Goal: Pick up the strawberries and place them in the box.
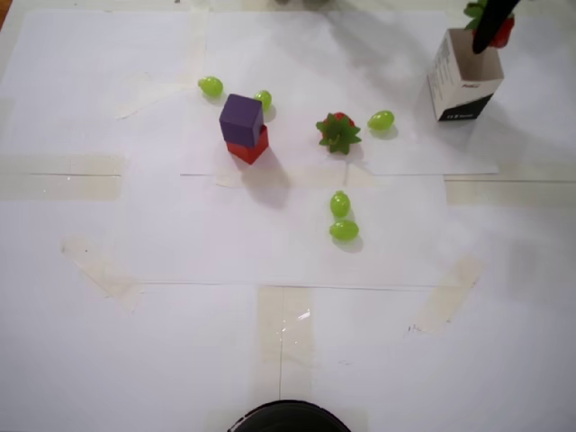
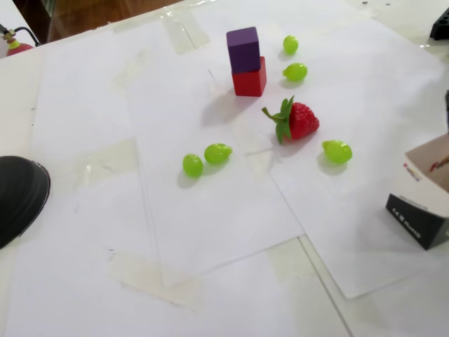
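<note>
In the overhead view one strawberry [image 1: 338, 132] lies on the white paper mid-table, leafy top up; the fixed view shows this strawberry [image 2: 299, 120] on its side. The white box [image 1: 463, 85] stands open at the far right, and only its edge shows as box [image 2: 423, 206] in the fixed view. My gripper [image 1: 489, 34] hangs over the box's opening, shut on a second strawberry [image 1: 506, 33] whose red body and green leaves peek out on either side of the black finger. In the fixed view the gripper is almost wholly out of frame.
A purple cube [image 1: 241, 118] sits stacked on a red cube [image 1: 250, 148] left of the lying strawberry. Several green grapes are scattered: grape [image 1: 211, 86], grape [image 1: 381, 120], and a pair near grape [image 1: 342, 229]. A black round base [image 1: 288, 419] sits at the near edge.
</note>
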You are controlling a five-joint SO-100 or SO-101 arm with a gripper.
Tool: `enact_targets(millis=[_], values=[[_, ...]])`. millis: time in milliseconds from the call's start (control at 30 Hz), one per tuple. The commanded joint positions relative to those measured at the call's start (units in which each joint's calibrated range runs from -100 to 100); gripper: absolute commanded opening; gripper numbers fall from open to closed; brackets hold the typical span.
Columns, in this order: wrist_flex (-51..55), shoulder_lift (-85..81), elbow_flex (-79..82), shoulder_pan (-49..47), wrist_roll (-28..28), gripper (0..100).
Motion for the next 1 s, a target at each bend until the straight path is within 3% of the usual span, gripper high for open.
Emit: enact_targets(millis=[0, 433, 633, 967], values=[[0.3, -0.9, -3.6, 0.9, 0.1, 22], [0.1, -2.6, -3.0, 0.7, 0.2, 38], [-0.4, -10.5, 1.7, 5.4, 0.3, 33], [-4.8, -25.1, 16.1, 23.4, 2.0, 28]])
